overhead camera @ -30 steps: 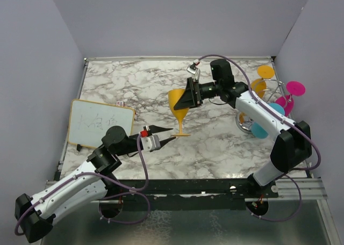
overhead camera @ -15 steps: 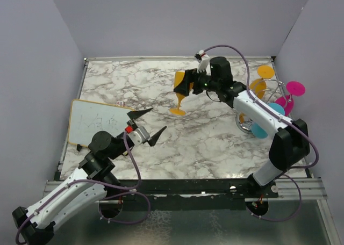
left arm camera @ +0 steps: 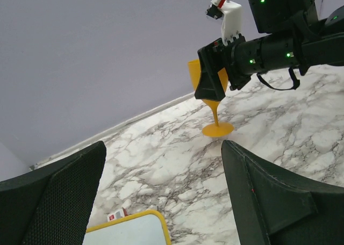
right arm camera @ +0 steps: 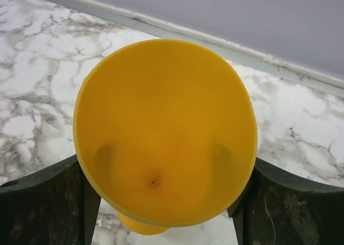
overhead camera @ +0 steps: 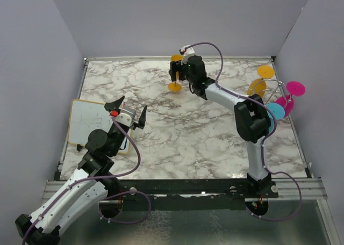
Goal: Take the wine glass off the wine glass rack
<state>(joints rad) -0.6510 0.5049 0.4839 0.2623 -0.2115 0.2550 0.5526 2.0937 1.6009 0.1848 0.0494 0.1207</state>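
Top external view: The right hand (overhead camera: 174, 73) was reaching to the far edge of the white marble tabletop (overhead camera: 177, 143), near its middle. It was closed on the bowl of an orange plastic wine glass (overhead camera: 174, 87), which stood well apart from the silver wire wine glass rack (overhead camera: 270, 83) at the right edge. Orange, pink and blue glasses hung on that rack. The left hand (overhead camera: 129, 113) was spread wide and held nothing. It was positioned over the right edge of a yellow-framed whiteboard (overhead camera: 86, 124) near the left edge.

Left wrist view: The two black fingers (left arm camera: 54, 196) stood far apart with nothing between them. Beyond them, the right hand (left arm camera: 215, 81) clamped the orange plastic wine glass (left arm camera: 217, 128) roughly upright. Whether its foot touched the tabletop (left arm camera: 161, 170) could not be determined.

Right wrist view: The camera looked straight down into the bowl of the orange plastic wine glass (right arm camera: 164, 132). One black finger (right arm camera: 37, 202) pressed against each side of the bowl.
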